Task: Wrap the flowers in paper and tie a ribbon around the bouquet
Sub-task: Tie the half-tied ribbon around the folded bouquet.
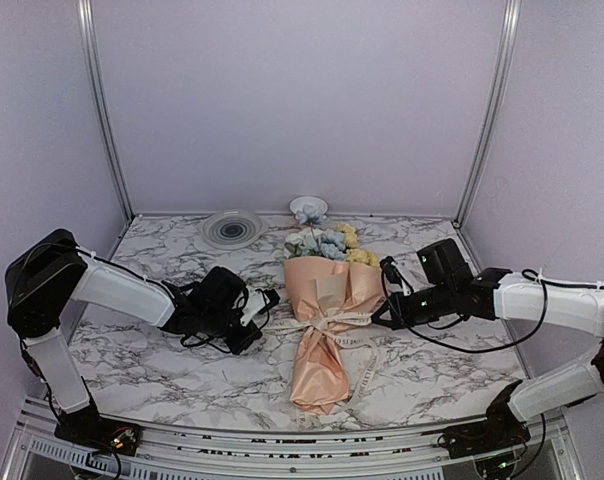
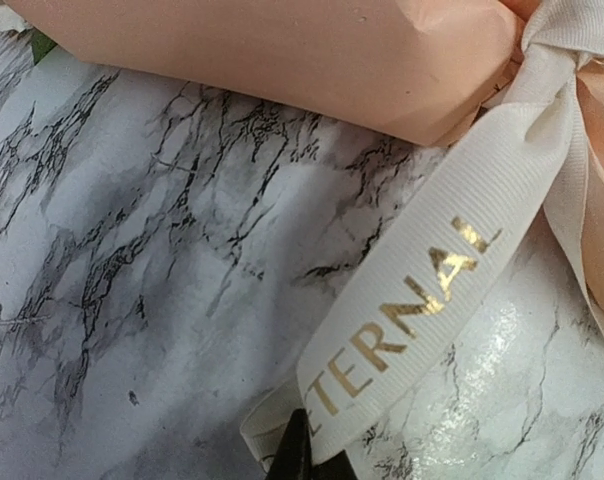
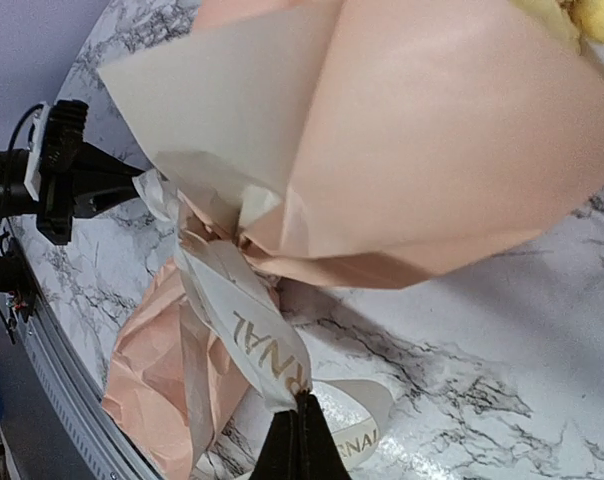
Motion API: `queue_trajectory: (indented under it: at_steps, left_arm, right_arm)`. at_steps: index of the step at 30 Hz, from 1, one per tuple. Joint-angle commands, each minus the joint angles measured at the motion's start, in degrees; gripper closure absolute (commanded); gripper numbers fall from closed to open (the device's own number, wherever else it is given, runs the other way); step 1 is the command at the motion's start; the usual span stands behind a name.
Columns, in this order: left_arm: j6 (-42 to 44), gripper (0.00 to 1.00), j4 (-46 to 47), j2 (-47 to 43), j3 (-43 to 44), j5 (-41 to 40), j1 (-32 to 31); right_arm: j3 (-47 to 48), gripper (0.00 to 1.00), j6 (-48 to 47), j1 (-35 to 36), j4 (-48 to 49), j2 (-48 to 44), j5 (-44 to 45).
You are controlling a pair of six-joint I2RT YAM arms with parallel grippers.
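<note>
Top external: left claw, right claw each pinching cream-white printed ribbon tied round peach paper-cone bouquet.

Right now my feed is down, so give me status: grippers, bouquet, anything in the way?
Left gripper and right gripper each shut on ribbon. Bouquet wrapped, lying on table, ribbon knotted at waist. Nothing in the way; plate far back.
</note>
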Motion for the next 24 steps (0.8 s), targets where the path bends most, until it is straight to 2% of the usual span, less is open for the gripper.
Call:
queue_trajectory:
  at_steps: [1, 6, 15, 20, 24]
  left_arm:
    - [-1.9, 1.0, -6.3, 1.3, 0.4, -1.3, 1.0]
    - [-2.3, 1.0, -6.6, 1.5, -0.2, -0.5, 1.4]
    - [-3.8, 1.0, -7.2, 1.1, -1.7, -0.3, 3.6]
    - [-3.7, 1.0, -6.5, 0.4, -2.7, 3.6, 3.7]
    - [-4.6, 1.0, -6.6, 0.8, -3.2, 2.9, 3.9]
  right_arm:
    - [-6.4, 1.0, 2.8, -3.9, 0.7, -0.9, -1.3]
    - [-12.0, 1.0, 2.9, -11.1, 2.1, -2.3, -2.3]
    - [-14.2, 1.0, -0.6, -23.4, 4.9, 3.9, -2.7]
    - [-14.5, 1.0, -0.6, -24.5, 8.7, 7.5, -5.0]
    - [-13.8, 1.0, -0.5, -25.3, 9.2, 9.0, -3.7]
